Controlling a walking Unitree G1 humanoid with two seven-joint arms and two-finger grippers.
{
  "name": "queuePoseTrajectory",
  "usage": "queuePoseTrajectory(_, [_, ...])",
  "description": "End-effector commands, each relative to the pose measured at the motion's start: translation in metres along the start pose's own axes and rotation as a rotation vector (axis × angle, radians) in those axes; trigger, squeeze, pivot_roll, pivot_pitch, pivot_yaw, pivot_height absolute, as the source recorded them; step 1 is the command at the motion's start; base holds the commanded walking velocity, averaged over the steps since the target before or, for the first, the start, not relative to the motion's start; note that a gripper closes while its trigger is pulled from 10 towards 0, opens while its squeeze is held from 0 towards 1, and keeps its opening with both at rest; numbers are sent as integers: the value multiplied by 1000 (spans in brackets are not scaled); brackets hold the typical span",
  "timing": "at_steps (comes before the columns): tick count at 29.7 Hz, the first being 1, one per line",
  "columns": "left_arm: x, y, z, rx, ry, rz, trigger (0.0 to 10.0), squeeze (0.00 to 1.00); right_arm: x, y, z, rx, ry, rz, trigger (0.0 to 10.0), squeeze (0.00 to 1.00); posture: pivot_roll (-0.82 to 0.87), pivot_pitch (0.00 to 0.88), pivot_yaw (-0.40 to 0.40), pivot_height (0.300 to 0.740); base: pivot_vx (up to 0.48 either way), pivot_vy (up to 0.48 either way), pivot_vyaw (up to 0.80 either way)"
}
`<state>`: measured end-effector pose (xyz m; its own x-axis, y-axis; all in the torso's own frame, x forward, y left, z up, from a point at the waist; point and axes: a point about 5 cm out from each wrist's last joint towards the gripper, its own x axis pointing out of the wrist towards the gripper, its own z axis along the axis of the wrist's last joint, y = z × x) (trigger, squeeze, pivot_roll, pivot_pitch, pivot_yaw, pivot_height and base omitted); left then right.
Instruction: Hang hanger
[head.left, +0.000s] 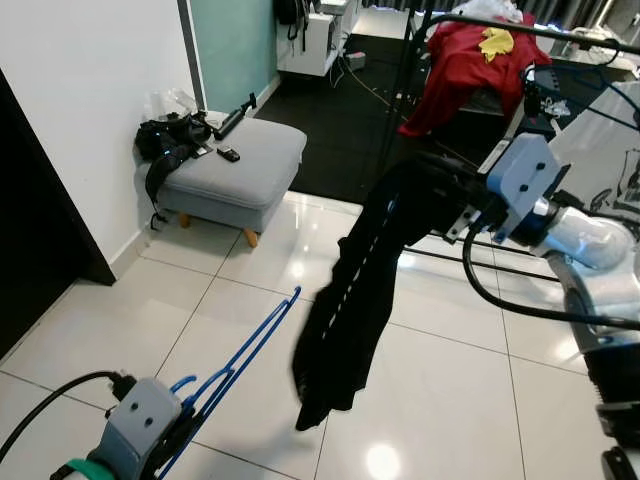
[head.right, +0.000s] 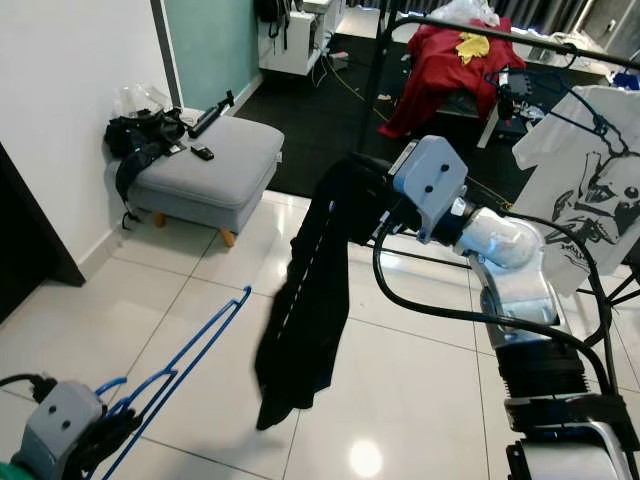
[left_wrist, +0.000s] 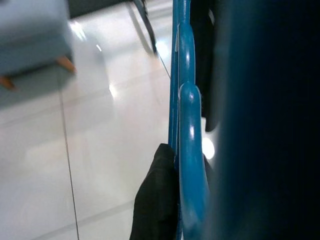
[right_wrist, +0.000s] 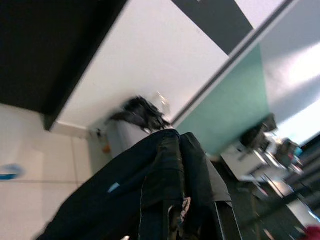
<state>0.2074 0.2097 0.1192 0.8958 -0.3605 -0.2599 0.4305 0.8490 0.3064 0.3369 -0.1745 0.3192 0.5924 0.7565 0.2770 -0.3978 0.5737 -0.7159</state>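
Note:
A blue plastic hanger slants up from the lower left over the tiled floor. My left gripper is shut on its hook end. In the left wrist view the hanger's blue bars run along a black finger. A black garment droops in a long fold from my right gripper, which is raised mid-scene and shut on the garment's top. The cloth hides its fingers, also in the right wrist view, where the garment bunches up close. Hanger and garment are apart.
A clothes rack with a black top bar stands at the back right. A red garment lies behind it, and it carries a white printed T-shirt. A grey ottoman with a black bag sits by the white wall on the left.

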Motion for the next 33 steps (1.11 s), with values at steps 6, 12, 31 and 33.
queuePoseTrajectory(6, [9,-13,7,-29,-47,-44,10000,0,3,5,10,71,-45,138,10000,0,-51,113,1,740,0,0,0])
queuePoseTrajectory(12, [13,-20,7,-46,-58,-85,10000,0,0,5,11,65,-15,252,10000,0,-64,105,1,740,0,0,0])
queuePoseTrajectory(31, [17,-23,-27,-101,41,-7,10000,0,16,-18,49,69,-123,419,10000,0,-54,102,-14,740,0,0,0])
queuePoseTrajectory(33, [19,-24,-26,-115,35,-8,10000,0,19,-18,52,85,-144,424,10000,0,-54,102,-15,740,0,0,0])
